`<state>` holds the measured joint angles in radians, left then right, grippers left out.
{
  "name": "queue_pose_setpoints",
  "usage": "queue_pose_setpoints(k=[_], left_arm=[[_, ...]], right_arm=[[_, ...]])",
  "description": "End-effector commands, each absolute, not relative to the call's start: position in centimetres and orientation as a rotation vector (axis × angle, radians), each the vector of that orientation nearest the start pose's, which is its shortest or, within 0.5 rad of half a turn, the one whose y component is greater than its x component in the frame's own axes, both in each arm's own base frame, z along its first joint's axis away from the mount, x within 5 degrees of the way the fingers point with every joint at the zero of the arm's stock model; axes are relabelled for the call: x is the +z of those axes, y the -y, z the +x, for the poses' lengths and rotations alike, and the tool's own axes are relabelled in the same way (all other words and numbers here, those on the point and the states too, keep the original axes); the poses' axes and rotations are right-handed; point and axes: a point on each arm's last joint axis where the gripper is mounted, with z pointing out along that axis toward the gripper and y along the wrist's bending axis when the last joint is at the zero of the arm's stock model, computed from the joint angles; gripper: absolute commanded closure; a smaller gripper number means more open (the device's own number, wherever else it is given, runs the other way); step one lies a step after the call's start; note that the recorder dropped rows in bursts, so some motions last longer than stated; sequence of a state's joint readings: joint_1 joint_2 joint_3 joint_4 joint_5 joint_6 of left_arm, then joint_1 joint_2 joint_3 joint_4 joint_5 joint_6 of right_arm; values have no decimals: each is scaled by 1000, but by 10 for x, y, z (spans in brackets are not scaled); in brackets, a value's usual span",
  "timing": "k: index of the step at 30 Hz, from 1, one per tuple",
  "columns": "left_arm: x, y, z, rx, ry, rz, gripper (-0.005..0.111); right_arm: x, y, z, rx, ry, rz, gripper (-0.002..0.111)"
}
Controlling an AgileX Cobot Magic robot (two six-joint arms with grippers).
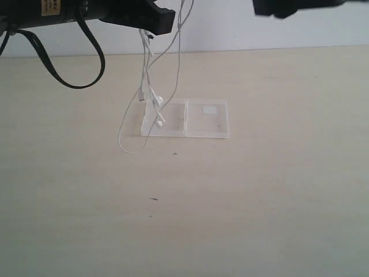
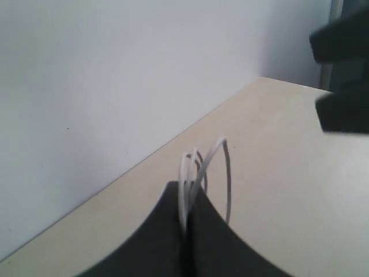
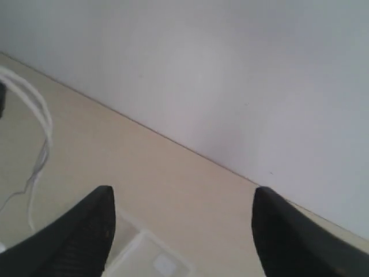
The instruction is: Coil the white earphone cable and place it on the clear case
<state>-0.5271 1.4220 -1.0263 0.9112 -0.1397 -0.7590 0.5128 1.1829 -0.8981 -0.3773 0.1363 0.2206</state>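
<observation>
The white earphone cable (image 1: 143,81) hangs in several strands from my left gripper (image 1: 165,21), high above the table. Its earbuds dangle over the left half of the clear case (image 1: 216,128), and a low loop hangs in the air left of the case. In the left wrist view the left gripper (image 2: 187,193) is shut on looped strands of the cable (image 2: 193,167). My right gripper (image 1: 282,7) hovers up at the right, apart from the cable. In its own view the right gripper (image 3: 183,199) is open and empty above the case (image 3: 135,248); the cable (image 3: 41,118) shows at one side.
A thick black robot cable (image 1: 81,83) droops from the left arm over the table's back left. The beige table (image 1: 259,202) meets a white wall (image 1: 259,32) behind. Small dark specks (image 1: 154,199) lie in front of the case.
</observation>
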Motion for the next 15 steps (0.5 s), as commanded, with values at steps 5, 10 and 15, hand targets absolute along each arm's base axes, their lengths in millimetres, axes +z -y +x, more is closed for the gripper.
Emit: queue_pose_setpoints(k=[5,10,15], left_arm=[[346,169,270,-397,-1628,657,107],[347,168,270,-407,-1640,635,107],[346,168,270,-435,-1660,599,107]], right_arm=[[280,-133,220,352,-1712,-648,43],[265,-146,225,474,-1673,-669,35],[257,-161,230,654,-1600,-660,34]])
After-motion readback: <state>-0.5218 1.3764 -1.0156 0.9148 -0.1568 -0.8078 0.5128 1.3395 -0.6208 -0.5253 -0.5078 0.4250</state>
